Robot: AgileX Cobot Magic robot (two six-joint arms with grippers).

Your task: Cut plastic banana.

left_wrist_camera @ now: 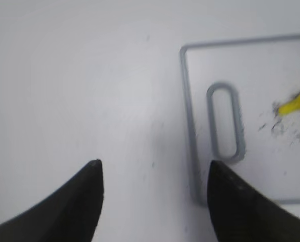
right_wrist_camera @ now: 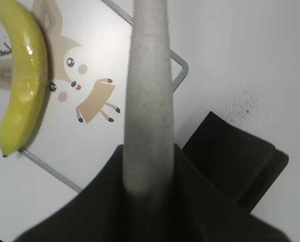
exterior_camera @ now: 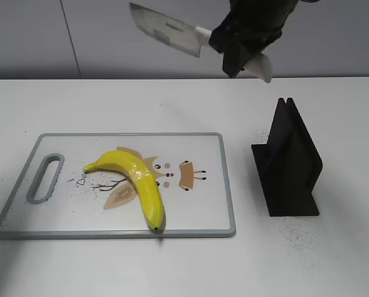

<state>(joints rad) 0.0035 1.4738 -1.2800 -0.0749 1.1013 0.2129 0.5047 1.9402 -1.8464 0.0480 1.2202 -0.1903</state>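
I am at the carrying step: my right gripper (exterior_camera: 243,52) is clamped on the pale handle of the knife (exterior_camera: 166,30), holding it high above the far side of the table (exterior_camera: 333,266) with the blade pointing left, well clear of everything below. The banana (exterior_camera: 135,182) lies whole on the cutting board (exterior_camera: 225,179), its curve running from the stem end near the board's middle-left down to a tip that touches the near rim, so no cut has been made yet as far as I can judge. The black knife stand (exterior_camera: 290,164) sits to the right of the board, empty. My left gripper (left_wrist_camera: 152,201) hangs with its fingers apart, holding nothing, over bare table just beside the board's end with the handle slot (left_wrist_camera: 224,121). Next I need to bring the knife rightward and down into the black knife stand.
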